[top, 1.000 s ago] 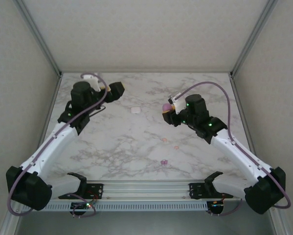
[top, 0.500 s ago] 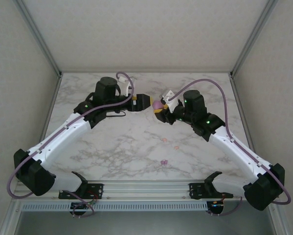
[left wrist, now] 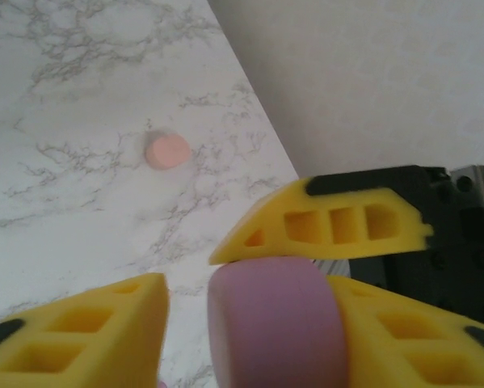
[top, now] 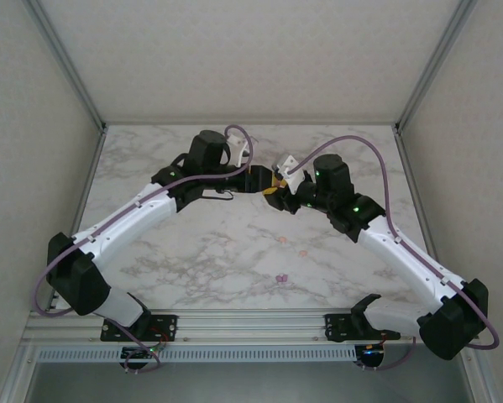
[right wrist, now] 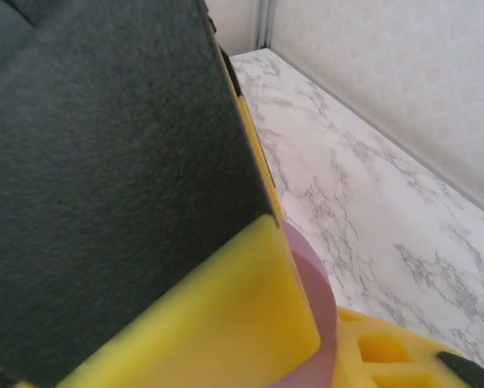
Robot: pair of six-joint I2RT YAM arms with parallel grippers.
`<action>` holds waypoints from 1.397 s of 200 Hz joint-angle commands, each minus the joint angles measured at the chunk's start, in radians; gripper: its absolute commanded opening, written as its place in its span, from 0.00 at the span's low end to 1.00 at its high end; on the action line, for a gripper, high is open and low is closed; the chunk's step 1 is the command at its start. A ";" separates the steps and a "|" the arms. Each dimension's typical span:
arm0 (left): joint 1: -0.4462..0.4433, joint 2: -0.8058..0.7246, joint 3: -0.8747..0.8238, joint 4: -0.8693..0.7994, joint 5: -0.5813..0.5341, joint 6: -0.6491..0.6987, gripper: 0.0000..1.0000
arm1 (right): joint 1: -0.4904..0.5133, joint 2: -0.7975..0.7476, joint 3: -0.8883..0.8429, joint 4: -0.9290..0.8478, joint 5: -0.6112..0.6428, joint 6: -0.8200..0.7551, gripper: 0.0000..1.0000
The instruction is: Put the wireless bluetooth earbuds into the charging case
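My right gripper [top: 276, 188] is shut on a purple pebble-shaped charging case [left wrist: 274, 323], held above the far middle of the table. My left gripper [top: 259, 178] meets it nose to nose, with a jaw on either side of the case. In the left wrist view one yellow finger [left wrist: 411, 331] lies against the case. A strip of table shows between the other finger [left wrist: 80, 331] and the case. The right wrist view shows the case [right wrist: 316, 307] as a purple edge beside a yellow finger [right wrist: 395, 356]. Loose earbuds lie nearer the front: a peach one [top: 282, 240], a pink one [top: 302, 251] and a purple one [top: 280, 277].
A peach-pink round earbud [left wrist: 167, 151] lies on the marble table [top: 192, 252] near its middle. Grey walls and metal frame posts [top: 66, 63] close in the table at the back and on both sides.
The left arm has swung from the far left to the middle, and its jaws have narrowed around the purple case. The right gripper has carried the case slightly left.
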 commanded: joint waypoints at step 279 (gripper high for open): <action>0.089 -0.172 -0.213 0.446 0.034 -0.470 0.01 | -0.068 0.017 -0.069 0.514 -0.300 -0.065 0.54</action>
